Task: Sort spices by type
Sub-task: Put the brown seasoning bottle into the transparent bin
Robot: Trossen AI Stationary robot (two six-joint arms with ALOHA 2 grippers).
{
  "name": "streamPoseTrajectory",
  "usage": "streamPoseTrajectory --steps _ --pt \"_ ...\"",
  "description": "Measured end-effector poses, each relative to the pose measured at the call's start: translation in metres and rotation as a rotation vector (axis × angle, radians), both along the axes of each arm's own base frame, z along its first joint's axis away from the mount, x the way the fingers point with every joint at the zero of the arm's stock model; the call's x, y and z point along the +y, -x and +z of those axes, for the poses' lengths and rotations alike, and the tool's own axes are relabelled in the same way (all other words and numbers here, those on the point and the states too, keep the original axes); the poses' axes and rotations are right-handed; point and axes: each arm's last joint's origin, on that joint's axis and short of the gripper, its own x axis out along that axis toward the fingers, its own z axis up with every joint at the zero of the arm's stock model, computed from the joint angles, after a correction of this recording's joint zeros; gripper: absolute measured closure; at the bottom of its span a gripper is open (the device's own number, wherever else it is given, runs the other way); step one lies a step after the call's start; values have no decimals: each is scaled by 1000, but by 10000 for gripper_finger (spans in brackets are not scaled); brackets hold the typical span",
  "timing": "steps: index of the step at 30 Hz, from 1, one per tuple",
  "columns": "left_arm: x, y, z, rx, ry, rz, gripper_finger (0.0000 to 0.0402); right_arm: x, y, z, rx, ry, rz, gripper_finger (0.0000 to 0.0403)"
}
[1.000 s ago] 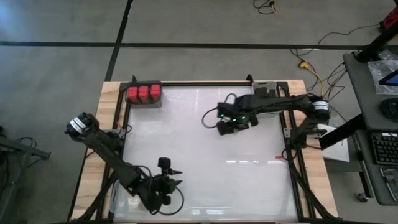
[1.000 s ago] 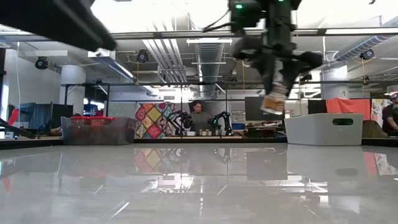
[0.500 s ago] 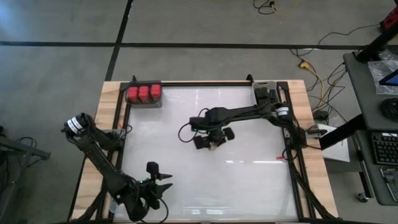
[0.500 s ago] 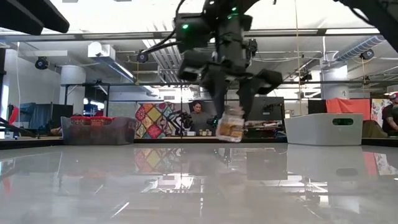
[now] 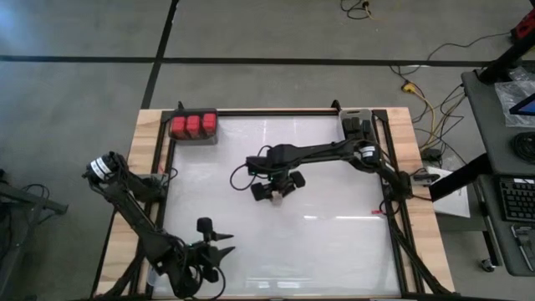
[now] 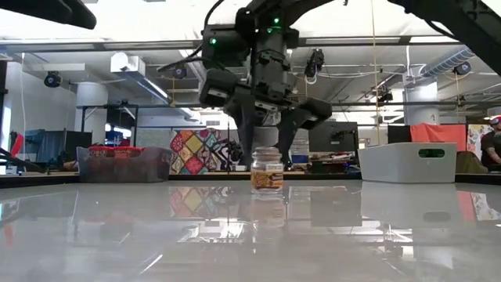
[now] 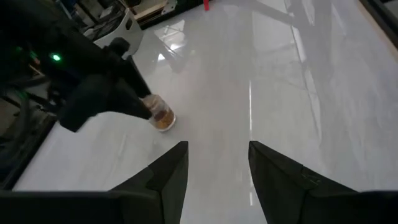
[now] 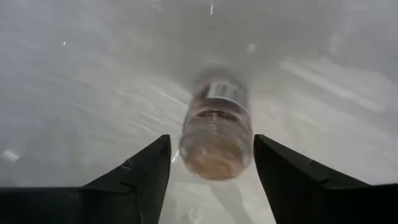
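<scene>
The right gripper stands directly over a small round clear glass jar with tan contents, its fingers spread clear of the glass, seemingly to leave it there. The jar stands upright near the white table's middle, well apart from the grey bin of red blocks at the far left corner, its long axis vertical, lid up. The left gripper waits at the near edge, fingers parted and empty.

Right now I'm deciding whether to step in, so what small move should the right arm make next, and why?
Probably lift the right gripper straight up. The tan-topped jar stands upright on the table mid-table, and in the right wrist view both fingers sit apart from the jar's sides, so it looks released. Rising straight should avoid tipping it. The left gripper waits at the near edge.
</scene>
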Motion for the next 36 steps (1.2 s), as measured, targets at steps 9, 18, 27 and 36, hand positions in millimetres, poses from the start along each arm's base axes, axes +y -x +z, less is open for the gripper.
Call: streamPoseTrajectory --steps 9,18,27,36 --pt "22 -22 14 -16 98 72 198 -3 10 33 -72 139 143 120" --pt "69 -85 11 -98 264 232 119 23 67 99 -91 525 515 69" --pt "133 -124 3 -143 450 439 110 29 149 99 -95 674 609 73" --pt "152 -141 -6 -53 592 486 94 29 210 60 -224 721 525 95"
